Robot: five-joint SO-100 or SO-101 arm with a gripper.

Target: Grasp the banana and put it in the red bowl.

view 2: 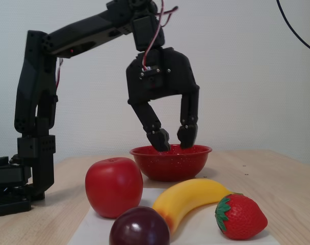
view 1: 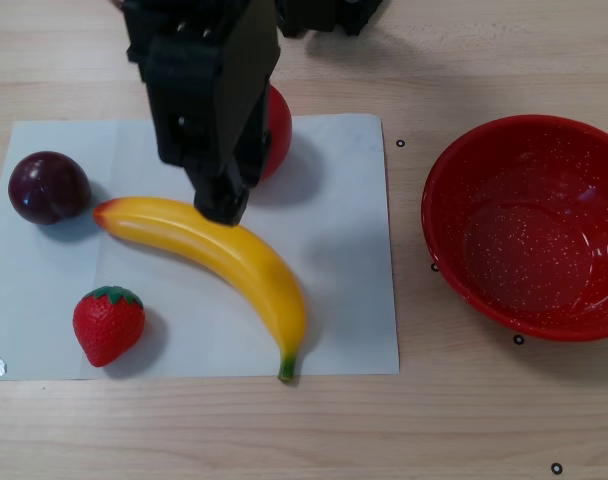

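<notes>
The yellow banana [view 1: 234, 255] lies on a white sheet, its orange-red tip to the left and its stem toward the lower right in the other view. In the fixed view the banana [view 2: 193, 198] lies between the apple and the strawberry. The red bowl [view 1: 446, 270] stands empty off the sheet at the right, and in the fixed view this bowl [view 2: 170, 163] is behind the fruit. My black gripper [view 2: 174, 139] hangs open in the air with nothing between its fingers. Seen from above, the gripper [view 1: 224, 205] is over the banana's left part.
A red apple [view 2: 114, 186] sits left of the banana, largely hidden under the arm in the other view [view 1: 278, 125]. A dark plum [view 1: 47, 187] and a strawberry [view 1: 108, 323] lie on the white sheet [view 1: 344, 250]. The arm's base [view 2: 12, 189] stands at the left.
</notes>
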